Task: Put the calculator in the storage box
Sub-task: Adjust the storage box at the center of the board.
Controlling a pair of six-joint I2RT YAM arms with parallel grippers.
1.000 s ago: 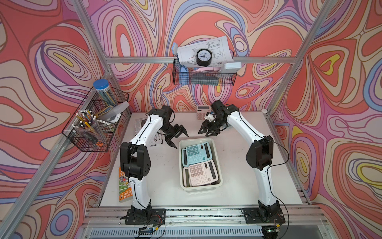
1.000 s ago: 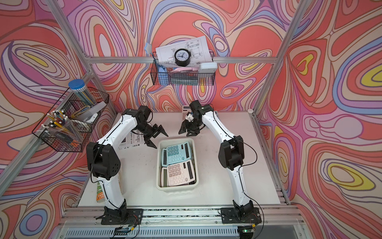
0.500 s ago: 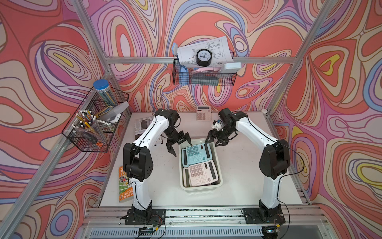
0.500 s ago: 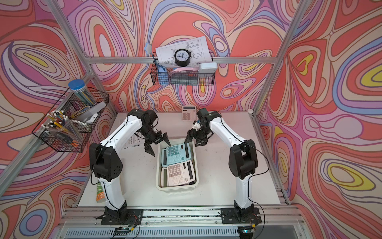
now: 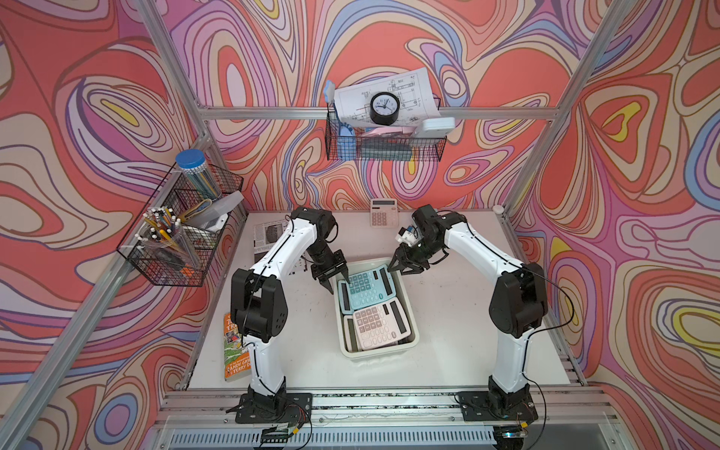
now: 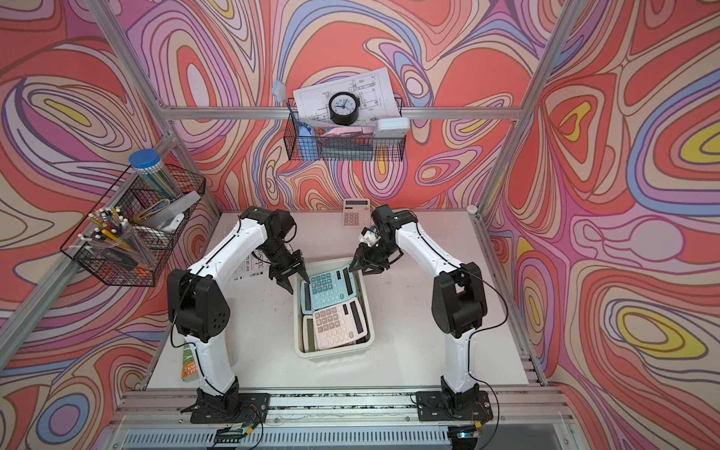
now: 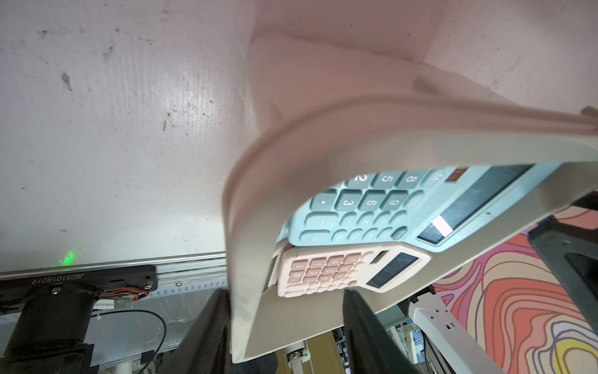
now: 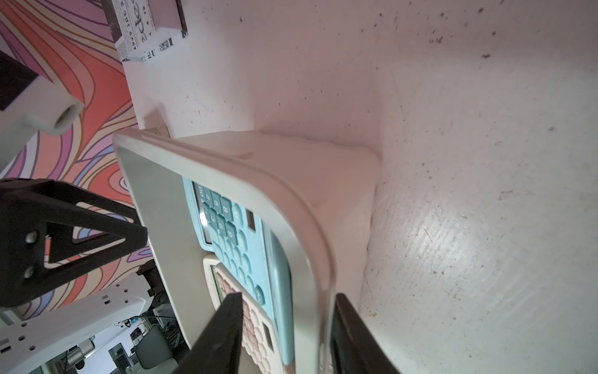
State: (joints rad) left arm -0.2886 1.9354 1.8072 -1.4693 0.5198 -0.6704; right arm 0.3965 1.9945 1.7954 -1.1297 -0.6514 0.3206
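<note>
1. The left gripper (image 5: 338, 283) and right gripper (image 5: 404, 270) sit at the two far corners of the box (image 5: 380, 352). Each has one finger inside the rim and one outside. In the wrist views the jaws stand apart around the wall, and I cannot tell whether they are pinching it.
2. This looks like a two-handed hold on the box, probably to shift it. To do it well:
   - Close both grippers evenly on the wall under the flared rim.
   - Keep the left gripper's inner finger off the teal calculator (image 5: 366, 290), which lies just beside it.
   - Move both arms together so the box stays level and does not twist.
3. Three calculators can be counted.
   - The teal one and a pink calculator (image 5: 382, 325) lie on top in the box, touching.
   - Dark strips beside them hint at more underneath, which I cannot count.
   - The third calculator (image 5: 383, 212) lies on the counter (image 5: 467, 311) by the back wall, apart from the box and both grippers. It is the one left to put in.
4. There is one box, and there are two grippers and two wire baskets (image 5: 183, 230) on the walls. One book (image 5: 233, 350) lies at the counter's edge on the left arm's side.
</note>
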